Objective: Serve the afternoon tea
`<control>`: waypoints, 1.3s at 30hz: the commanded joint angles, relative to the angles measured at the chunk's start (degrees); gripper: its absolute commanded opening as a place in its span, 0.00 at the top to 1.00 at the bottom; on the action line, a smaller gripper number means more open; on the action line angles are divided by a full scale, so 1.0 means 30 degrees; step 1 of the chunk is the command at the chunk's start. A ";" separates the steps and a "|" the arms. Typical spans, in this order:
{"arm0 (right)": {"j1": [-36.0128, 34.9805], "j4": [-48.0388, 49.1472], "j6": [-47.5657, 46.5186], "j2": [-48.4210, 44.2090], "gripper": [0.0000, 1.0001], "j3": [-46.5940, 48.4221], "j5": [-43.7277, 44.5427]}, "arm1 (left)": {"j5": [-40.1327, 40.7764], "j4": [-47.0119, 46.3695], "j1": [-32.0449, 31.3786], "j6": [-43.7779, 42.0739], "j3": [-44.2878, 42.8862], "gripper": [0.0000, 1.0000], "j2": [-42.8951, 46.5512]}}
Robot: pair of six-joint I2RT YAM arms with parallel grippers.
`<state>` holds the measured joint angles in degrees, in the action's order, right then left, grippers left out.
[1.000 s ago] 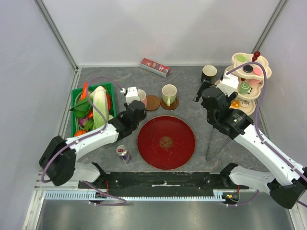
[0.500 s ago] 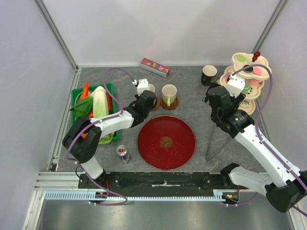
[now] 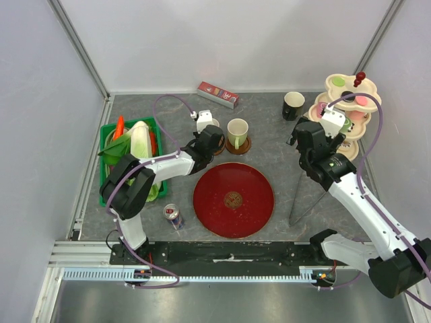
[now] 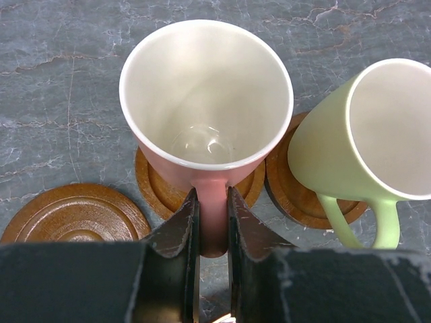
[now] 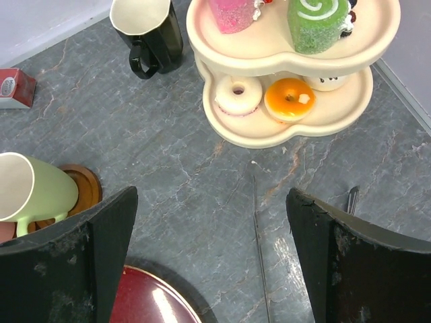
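My left gripper is shut on the handle of the pink mug, which stands upright over a brown saucer. To its right the pale green mug sits on its own saucer. A third saucer lies bare at the lower left. My right gripper hangs open over bare table, holding nothing. Beyond it are the black mug and the cream stand, which carries a white donut, an orange donut and a green swirl roll.
A large red plate lies in the middle near the arms. The green crate of vegetables stands at the left, with a small can in front of it. A red box lies by the back wall. A thin rod lies below the stand.
My left gripper has carried the pink mug to the right and farther back, close beside the green mug. My right gripper has swung a little towards the stand, still open.
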<state>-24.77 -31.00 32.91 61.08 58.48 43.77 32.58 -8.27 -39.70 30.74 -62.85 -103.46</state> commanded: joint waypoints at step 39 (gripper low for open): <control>0.4127 -0.4080 -0.1888 2.1358 0.04 2.1409 -0.5244 | 0.0390 0.0678 0.0080 0.0973 0.3136 0.02 0.8851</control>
<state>-12.58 -40.21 26.02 123.61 120.07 27.05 31.35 -5.65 -39.70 33.17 -55.18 -79.70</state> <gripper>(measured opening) 0.975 0.974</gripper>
